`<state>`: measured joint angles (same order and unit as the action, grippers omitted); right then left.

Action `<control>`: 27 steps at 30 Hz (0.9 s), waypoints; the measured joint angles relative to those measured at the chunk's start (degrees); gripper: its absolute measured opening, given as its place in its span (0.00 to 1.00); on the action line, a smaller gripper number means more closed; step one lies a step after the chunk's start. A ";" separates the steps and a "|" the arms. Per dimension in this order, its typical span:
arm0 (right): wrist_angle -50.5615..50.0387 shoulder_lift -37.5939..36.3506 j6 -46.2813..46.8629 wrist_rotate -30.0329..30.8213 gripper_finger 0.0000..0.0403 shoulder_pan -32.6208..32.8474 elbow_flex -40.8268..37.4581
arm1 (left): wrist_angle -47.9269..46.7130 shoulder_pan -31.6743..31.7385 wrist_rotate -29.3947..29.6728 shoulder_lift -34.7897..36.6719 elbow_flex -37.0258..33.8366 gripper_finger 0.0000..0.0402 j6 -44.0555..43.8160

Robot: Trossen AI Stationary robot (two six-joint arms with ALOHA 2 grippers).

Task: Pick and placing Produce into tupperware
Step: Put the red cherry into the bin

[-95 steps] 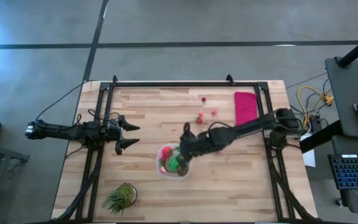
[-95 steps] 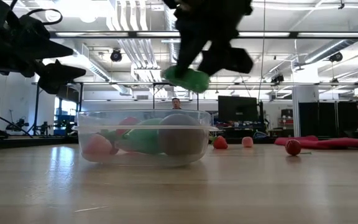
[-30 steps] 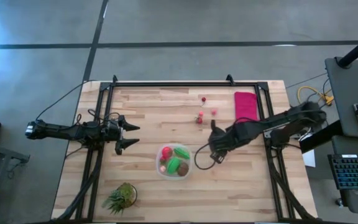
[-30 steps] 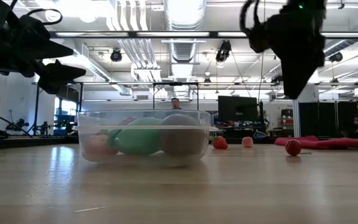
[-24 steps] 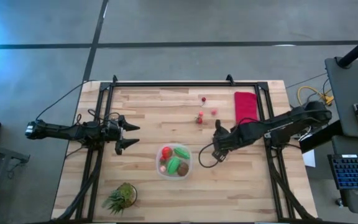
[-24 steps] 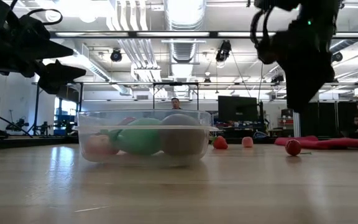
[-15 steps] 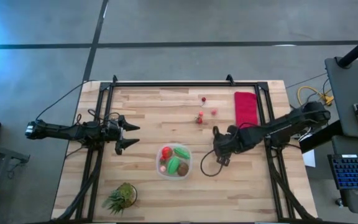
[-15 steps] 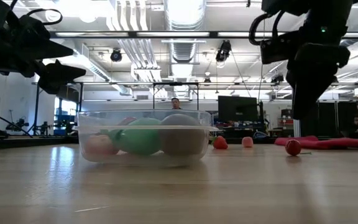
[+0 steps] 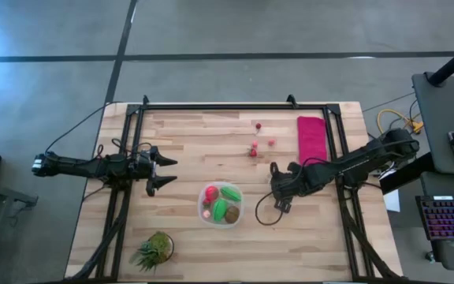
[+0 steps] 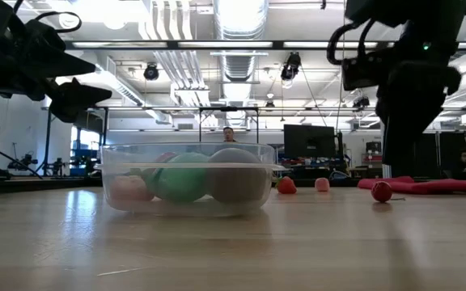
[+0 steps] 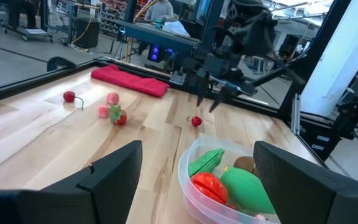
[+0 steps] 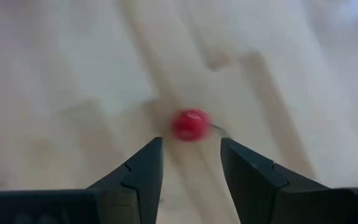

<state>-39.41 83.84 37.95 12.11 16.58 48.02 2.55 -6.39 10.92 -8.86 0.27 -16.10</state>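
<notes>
Since three seconds ago my right gripper (image 9: 274,188) has left the tupperware (image 9: 220,203), dropped the green piece it carried there, and moved out to the right; over the last half second it barely shifted.

Inventory, near edge to far edge, as I see it from the console:

1. Spiky potted plant (image 9: 154,249), near-left corner of the table (image 9: 187,134).
2. Tupperware, centre, slightly toward the near side. Contents: red tomato (image 9: 211,192), two green pieces (image 9: 221,208), brown piece (image 9: 232,213), a pinkish piece against the left wall.
3. Right gripper, just right of the container, above the boards. Fingers parted a little, empty. Its wrist view shows a small red berry (image 12: 191,124) on the wood beyond the fingertips (image 12: 145,163), not touched.
4. Left gripper (image 9: 161,173), well left of the container, at the table's left rail, jaws wide apart, holding nothing.
5. Loose berries (image 9: 253,149), far of centre: a pair close together, a pink one beside them, one more farther back.
6. Red cloth (image 9: 311,136), far-right, flat on the table.
</notes>
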 joint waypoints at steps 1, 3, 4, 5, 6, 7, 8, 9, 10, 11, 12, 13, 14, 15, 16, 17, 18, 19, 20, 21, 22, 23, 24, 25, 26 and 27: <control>0.67 0.31 -1.57 -0.24 0.38 0.12 0.17 | 0.00 0.01 0.00 0.02 0.00 0.73 0.00; 1.10 1.15 -4.54 -0.77 0.38 0.14 0.46 | 0.00 0.01 0.00 0.02 0.00 0.73 0.00; 0.94 1.63 -5.31 -0.67 0.38 0.06 0.70 | 0.00 0.01 0.00 0.01 0.00 0.73 0.00; 0.79 1.97 -6.02 -0.67 0.38 0.00 0.94 | 0.00 0.02 0.00 -0.04 0.00 0.73 0.00; 0.79 2.43 -6.71 -0.53 0.38 -0.04 1.17 | 0.00 0.00 0.00 -0.12 0.00 0.73 0.00; 0.83 2.83 -7.27 -0.47 0.38 -0.04 1.36 | 0.00 0.00 0.01 -0.15 0.00 0.73 0.00; 0.87 3.23 -7.72 -0.48 0.38 0.00 1.38 | 0.00 0.00 0.00 -0.19 0.00 0.73 0.00; 0.70 3.69 -7.86 -0.48 0.38 0.02 1.38 | 0.00 0.02 0.00 -0.22 0.00 0.73 0.00; 0.71 4.15 -7.86 -0.56 0.38 0.04 1.48 | 0.00 0.00 0.00 -0.22 0.00 0.73 0.00; 0.78 4.55 -7.94 -0.71 0.38 0.02 1.66 | 0.00 0.02 0.00 -0.22 0.00 0.73 0.00; 0.89 5.05 -8.35 -0.83 0.38 0.02 1.75 | 0.00 0.00 0.00 -0.20 0.00 0.73 0.00; 0.83 5.50 -9.20 -0.93 0.38 0.02 1.78 | 0.00 0.00 0.00 -0.20 0.00 0.73 0.00; 0.71 5.94 -10.28 -0.94 0.38 0.02 1.77 | 0.00 0.00 0.00 -0.20 0.00 0.73 0.00; 0.74 6.36 -11.31 -0.94 0.38 0.02 1.76 | 0.00 0.00 0.00 -0.14 0.00 0.73 0.00; 0.80 6.77 -12.36 -0.86 0.38 0.02 1.76 | 0.00 0.00 0.00 -0.13 0.00 0.73 0.00; 0.74 7.13 -13.43 -0.42 0.38 0.02 1.76 | 0.00 0.02 0.00 -0.15 0.00 0.73 0.00; 0.71 7.34 -14.54 -0.02 0.38 0.02 1.72 | 0.00 0.00 -0.02 -0.15 0.00 0.73 0.00; 0.85 7.64 -15.47 0.11 0.38 0.02 1.67 | 0.00 0.00 0.00 -0.11 0.00 0.73 0.00; 0.89 8.05 -15.83 0.30 0.38 0.02 1.67 | 0.00 0.02 0.00 -0.17 0.00 0.73 0.00; 0.88 8.40 -15.87 0.58 0.38 0.00 1.61 | 0.00 0.00 -0.01 -0.21 0.00 0.73 0.00; 0.81 8.90 -15.67 0.80 0.38 -0.02 1.51 | 0.00 0.00 0.00 -0.20 0.00 0.73 0.00; 0.75 9.26 -15.39 1.31 0.38 0.01 1.45 | 0.00 0.02 0.00 -0.16 0.00 0.73 0.00; 0.79 9.57 -15.25 1.64 0.38 0.02 1.45 | 0.00 0.00 0.00 -0.15 0.00 0.73 0.00; 1.01 9.94 -15.23 2.13 0.38 0.02 1.45 | 0.00 0.01 0.00 -0.13 0.00 0.73 0.00; 1.09 10.17 -15.20 2.64 0.38 0.02 1.45 | 0.00 0.01 0.00 -0.13 0.00 0.73 0.00; 1.10 10.52 -15.20 2.86 0.38 0.02 1.45 | 0.00 0.00 0.00 -0.11 0.00 0.73 0.00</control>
<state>-38.31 94.36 22.74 14.97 16.60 49.47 2.55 -6.39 10.92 -8.97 0.27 -16.10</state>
